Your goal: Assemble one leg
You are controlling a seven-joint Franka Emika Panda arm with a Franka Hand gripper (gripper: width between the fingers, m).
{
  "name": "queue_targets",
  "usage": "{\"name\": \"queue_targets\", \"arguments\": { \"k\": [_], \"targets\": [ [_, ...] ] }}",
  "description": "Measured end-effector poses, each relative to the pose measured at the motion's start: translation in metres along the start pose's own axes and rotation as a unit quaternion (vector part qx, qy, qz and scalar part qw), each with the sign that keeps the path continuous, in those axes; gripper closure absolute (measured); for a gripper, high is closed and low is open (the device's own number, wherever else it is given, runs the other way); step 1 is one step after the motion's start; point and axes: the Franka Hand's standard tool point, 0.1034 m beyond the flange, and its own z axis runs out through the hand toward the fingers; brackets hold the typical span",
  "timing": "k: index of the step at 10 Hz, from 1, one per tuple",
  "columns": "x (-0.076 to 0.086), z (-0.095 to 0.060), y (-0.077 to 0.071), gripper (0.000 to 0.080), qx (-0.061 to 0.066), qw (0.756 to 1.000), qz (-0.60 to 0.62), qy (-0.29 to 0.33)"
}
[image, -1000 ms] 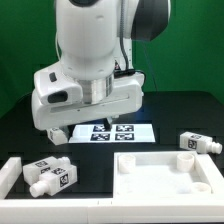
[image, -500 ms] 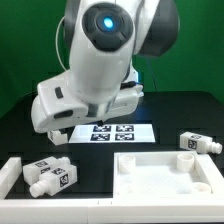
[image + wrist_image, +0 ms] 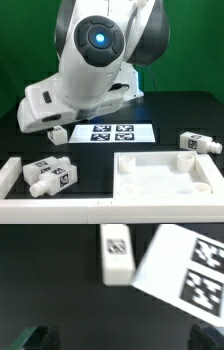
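Jaws spread wide and empty, the gripper (image 3: pixel 124 335) is hovering near the leg (image 3: pixel 117 255), which is looking light, stiff and slick, best pinched mid-body.

In the wrist view, only parts of the two fingers (image 3: pixel 40 339) are seen: dark, blurred and cut off by the picture's edge. Ahead of the fingers, the leg (image 3: pixel 117 255) is cut off at its far end, and its tag is too blurred to be read. Beside the leg, the marker board (image 3: pixel 185 272) is cut by two edges, its tags smeared. In the exterior view, the fingers cannot be made out beneath the arm (image 3: pixel 95 60), while the marker board is in full view.
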Motion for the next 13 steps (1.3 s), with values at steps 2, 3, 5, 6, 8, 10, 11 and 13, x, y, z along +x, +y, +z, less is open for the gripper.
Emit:
{"name": "queue_targets", "arguments": {
  "k": [2, 3, 5, 6, 8, 10, 11, 13],
  "targets": [
    [0.005, 0.0, -0.004, 0.0151, 0.005, 1.0, -0.003, 0.002],
    [0.005, 0.0, -0.004, 0.0151, 0.005, 1.0, -0.004, 0.002],
    [0.005, 0.002, -0.003, 0.0151, 0.005, 1.0, -0.003, 0.001],
    [0.001, 0.019, 0.001, 0.0151, 0.004, 1.0, -0.001, 0.001],
    [-0.008, 0.064, -0.001, 0.0151, -0.005, 1.0, 0.009, 0.001],
    [-0.006, 0.07, -0.005, 0.0151, -0.004, 1.0, 0.015, 0.002],
    [-0.005, 0.069, -0.005, 0.0151, -0.005, 1.0, 0.014, 0.003],
    [-0.005, 0.071, -0.005, 0.0151, -0.005, 1.0, 0.014, 0.001]
  ]
}}
